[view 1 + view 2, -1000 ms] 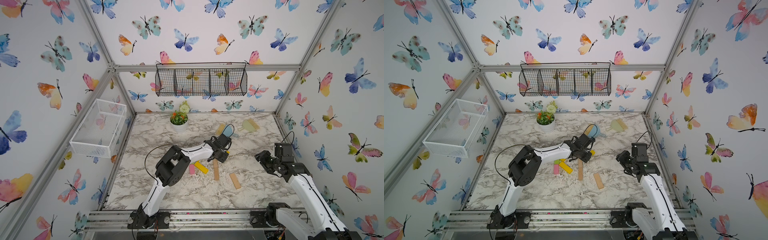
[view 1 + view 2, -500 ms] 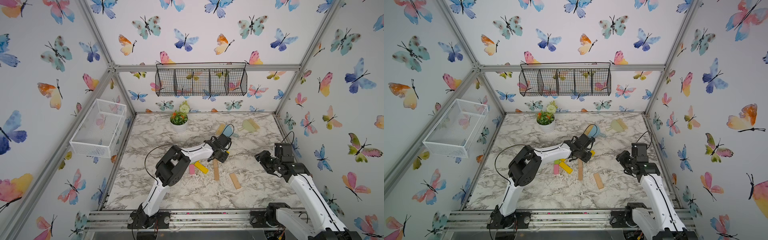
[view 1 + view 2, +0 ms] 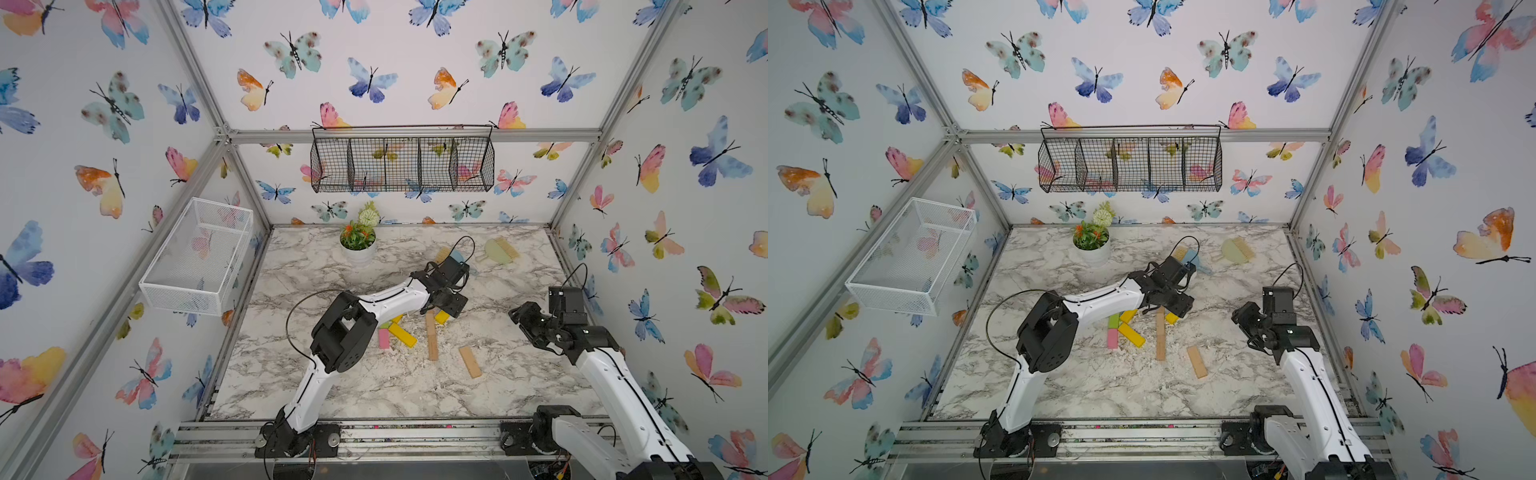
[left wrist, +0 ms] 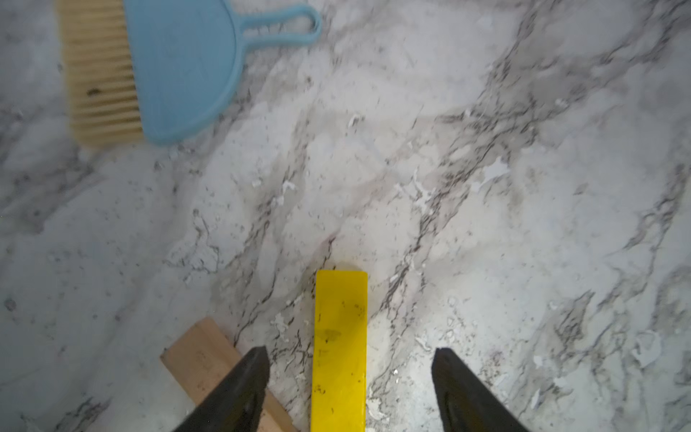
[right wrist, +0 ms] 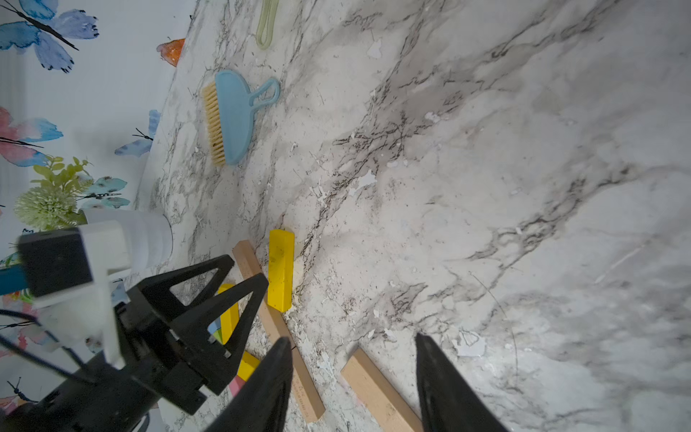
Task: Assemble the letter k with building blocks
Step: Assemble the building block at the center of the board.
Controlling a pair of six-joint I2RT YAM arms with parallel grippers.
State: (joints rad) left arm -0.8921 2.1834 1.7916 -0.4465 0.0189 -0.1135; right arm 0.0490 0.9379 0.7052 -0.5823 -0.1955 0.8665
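Note:
In the left wrist view a yellow block [image 4: 339,348] lies flat on the marble table, and my left gripper [image 4: 350,351] stands open astride it, neither finger touching it. A long tan block [image 4: 198,359] lies slantwise beside it. In both top views this yellow block [image 3: 441,317] sits at the far end of the long tan block [image 3: 431,336]. To their left lie another yellow block [image 3: 1131,335], a pink one [image 3: 1112,338] and a green one [image 3: 1113,320]. A loose tan block [image 3: 470,361] lies to the right. My right gripper [image 5: 352,338] hovers part open to the right of and behind that loose tan block [image 5: 377,389], holding nothing.
A blue dustpan with brush [image 4: 183,71] lies just beyond the left gripper, and a green one [image 3: 498,251] lies at the back right. A potted plant [image 3: 358,245] stands at the back. A black wire basket [image 3: 401,164] and a white basket [image 3: 199,253] hang on the walls.
My left gripper has opened and let go of the yellow block, which now rests on the table by the long tan block's far end. The right arm has not moved.

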